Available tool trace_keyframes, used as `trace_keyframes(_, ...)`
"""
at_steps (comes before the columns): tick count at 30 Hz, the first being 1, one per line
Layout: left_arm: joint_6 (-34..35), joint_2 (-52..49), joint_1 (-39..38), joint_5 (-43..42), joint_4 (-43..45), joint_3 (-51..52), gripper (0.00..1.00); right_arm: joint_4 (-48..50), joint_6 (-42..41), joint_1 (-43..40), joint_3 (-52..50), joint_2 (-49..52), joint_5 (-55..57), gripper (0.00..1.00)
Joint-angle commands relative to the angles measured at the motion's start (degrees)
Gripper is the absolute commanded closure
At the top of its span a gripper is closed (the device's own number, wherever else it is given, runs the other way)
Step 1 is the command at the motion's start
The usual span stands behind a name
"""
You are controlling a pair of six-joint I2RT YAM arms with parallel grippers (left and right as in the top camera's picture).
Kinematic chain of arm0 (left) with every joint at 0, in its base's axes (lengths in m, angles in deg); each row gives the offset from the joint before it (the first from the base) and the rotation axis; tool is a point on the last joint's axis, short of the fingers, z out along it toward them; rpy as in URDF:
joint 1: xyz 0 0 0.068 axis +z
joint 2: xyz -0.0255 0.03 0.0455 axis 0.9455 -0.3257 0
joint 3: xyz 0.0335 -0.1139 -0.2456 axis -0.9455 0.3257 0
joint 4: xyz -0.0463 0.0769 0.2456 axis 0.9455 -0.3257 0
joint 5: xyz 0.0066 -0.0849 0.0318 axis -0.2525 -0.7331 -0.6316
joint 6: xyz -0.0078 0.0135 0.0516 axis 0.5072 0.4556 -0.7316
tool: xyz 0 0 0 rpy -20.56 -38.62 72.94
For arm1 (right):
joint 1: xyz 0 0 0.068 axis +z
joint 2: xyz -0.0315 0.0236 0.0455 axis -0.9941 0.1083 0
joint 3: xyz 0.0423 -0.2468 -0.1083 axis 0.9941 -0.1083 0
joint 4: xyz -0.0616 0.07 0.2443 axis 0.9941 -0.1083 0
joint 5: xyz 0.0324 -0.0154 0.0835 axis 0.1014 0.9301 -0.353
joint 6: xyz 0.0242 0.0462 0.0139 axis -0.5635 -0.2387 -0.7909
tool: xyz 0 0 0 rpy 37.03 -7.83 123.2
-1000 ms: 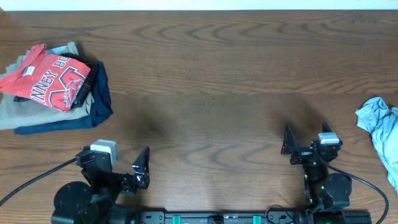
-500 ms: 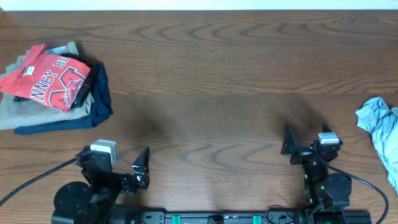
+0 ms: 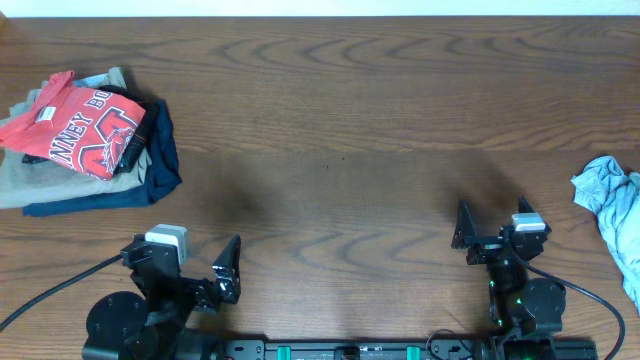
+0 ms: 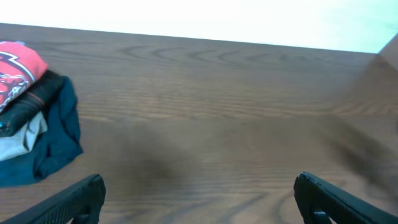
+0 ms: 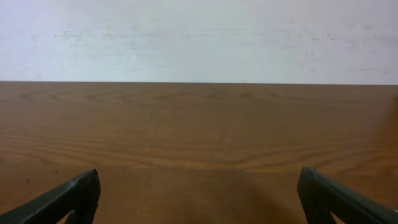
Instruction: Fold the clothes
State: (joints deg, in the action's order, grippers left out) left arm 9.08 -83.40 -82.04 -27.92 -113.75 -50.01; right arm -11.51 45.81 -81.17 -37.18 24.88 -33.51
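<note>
The coral-red T-shirt (image 3: 72, 125) with white lettering lies folded on top of a pile of clothes at the table's far left. Its edge also shows at the left of the left wrist view (image 4: 15, 62). My left gripper (image 3: 185, 262) sits near the front edge, just to the right of and nearer than the pile, open and empty (image 4: 199, 196). My right gripper (image 3: 490, 228) sits near the front edge on the right, open and empty (image 5: 199, 193), with only bare wood between its fingers.
Under the red shirt lie a black garment with thin red lines (image 3: 136, 135), a beige one (image 3: 30, 182) and a navy one (image 3: 160, 165). A crumpled light grey-blue cloth (image 3: 610, 205) lies at the right edge. A white wall stands behind the table's far edge.
</note>
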Motion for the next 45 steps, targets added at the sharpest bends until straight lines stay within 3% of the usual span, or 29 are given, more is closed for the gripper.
trace_keyframes(1, -0.4, 0.6, 3.2, 0.7, -1.4, 0.4, 0.02, -0.2, 0.9, 0.7, -0.1, -0.4, 0.8, 0.01)
trace_keyframes(5, -0.3, 2.8, 8.2, 0.7, -2.8, 3.7, 0.02, -0.2, 0.9, 0.7, -0.1, -0.4, 0.8, 0.01)
trace_keyframes(11, -0.3, 9.5, 8.9, 0.7, 1.7, 14.1, 0.02, -0.2, 0.9, 0.7, -0.1, -0.4, 0.8, 0.01)
trace_keyframes(22, -0.3, 14.8, 8.8, 0.1, 28.9, 34.4, 0.02, -0.2, 0.9, 0.7, -0.1, -0.4, 0.8, 0.01)
trace_keyframes(28, -5.2, 14.8, 8.8, 0.1, 49.2, 44.4, 0.02, -0.2, 0.9, 0.7, -0.1, -0.4, 0.8, 0.01)
trace_keyframes(31, -7.9, 14.8, 8.6, 0.3, 48.2, 44.3, 0.02, -0.2, 0.9, 0.7, -0.1, -0.4, 0.8, 0.01)
trace_keyframes(36, -7.6, 14.8, 8.5, 0.3, 44.1, 44.3, 0.02, -0.2, 0.9, 0.7, -0.1, -0.4, 0.8, 0.01)
trace_keyframes(45, -7.6, 14.6, 8.5, 0.3, 44.4, 44.3, 0.02, -0.2, 0.9, 0.7, -0.1, -0.4, 0.8, 0.01)
